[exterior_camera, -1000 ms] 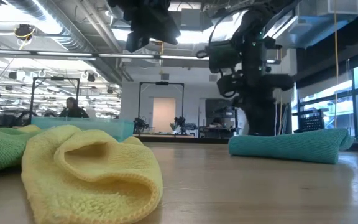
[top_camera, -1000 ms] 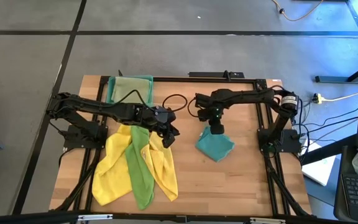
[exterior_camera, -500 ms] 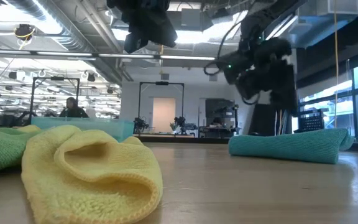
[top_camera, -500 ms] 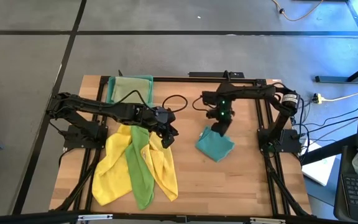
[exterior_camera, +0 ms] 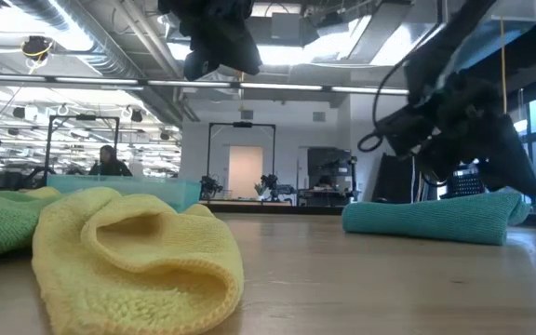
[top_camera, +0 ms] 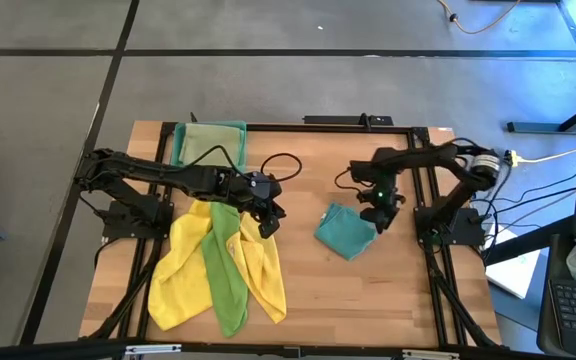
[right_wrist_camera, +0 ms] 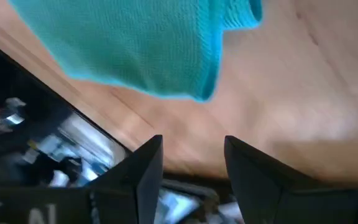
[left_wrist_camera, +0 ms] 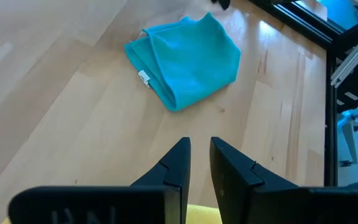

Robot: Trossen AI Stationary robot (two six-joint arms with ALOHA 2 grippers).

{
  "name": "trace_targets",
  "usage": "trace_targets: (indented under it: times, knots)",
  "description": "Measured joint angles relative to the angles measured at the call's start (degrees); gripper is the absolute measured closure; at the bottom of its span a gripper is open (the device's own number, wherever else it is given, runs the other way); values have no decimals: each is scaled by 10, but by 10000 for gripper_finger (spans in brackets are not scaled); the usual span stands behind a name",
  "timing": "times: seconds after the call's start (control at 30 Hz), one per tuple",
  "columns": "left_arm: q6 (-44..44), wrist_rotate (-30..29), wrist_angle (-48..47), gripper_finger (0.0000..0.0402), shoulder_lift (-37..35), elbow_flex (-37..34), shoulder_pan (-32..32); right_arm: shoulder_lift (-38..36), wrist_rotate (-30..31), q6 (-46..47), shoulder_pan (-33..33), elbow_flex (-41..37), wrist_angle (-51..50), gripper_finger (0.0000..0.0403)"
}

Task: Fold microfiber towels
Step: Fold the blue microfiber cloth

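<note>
Teal towel (top_camera: 346, 232) sits folded on the table (top_camera: 368, 290), right of centre. Right tool (top_camera: 379, 222) hangs just beside it, spread and empty. Left tool (top_camera: 269, 228), nearly pressed together, empty, hovers over the yellow-green pile (top_camera: 218, 265). I'd grab one corner only.

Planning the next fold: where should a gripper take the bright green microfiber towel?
Probably at the bright green microfiber towel's lower end, coming from above: there the long strip lies bare on top of the yellow microfiber towels, clear of the left gripper.

My left end effector (top_camera: 271, 222): hovering mid-desk, fingers nearly together, empty.
My right end effector (top_camera: 381, 218): raised, jaws apart, gripping nothing.
</note>
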Motion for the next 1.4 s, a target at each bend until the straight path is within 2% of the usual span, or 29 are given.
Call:
trace_targets:
  times: [0.2, 0.4, 0.6, 0.7, 0.9, 1.1, 1.3, 1.4]
  knots:
    - [5, 0, 1, 349, 0, 0, 0, -81, -27, 137, -6, -85, 145, 225]
    - [2, 0, 1, 349, 0, 0, 0, -123, -20, 229, -6, -137, 213, 178]
    - [-4, 0, 1, 349, 0, 0, 0, -123, -6, 238, -6, -164, 211, 117]
    - [-4, 0, 1, 349, 0, 0, 0, -123, -29, 241, -6, -171, 245, 101]
    - [-6, 0, 1, 349, 0, 0, 1, -123, -40, 253, -5, -172, 330, 98]
    - [-19, 0, 1, 349, 0, 0, 1, -124, -39, 247, -5, -172, 354, 100]
    - [-24, -7, 3, 349, 0, 0, 8, -123, -58, 244, -6, -172, 356, 129]
    - [-34, -7, 3, 349, 0, 0, 12, -123, -95, 253, -6, -172, 355, 152]
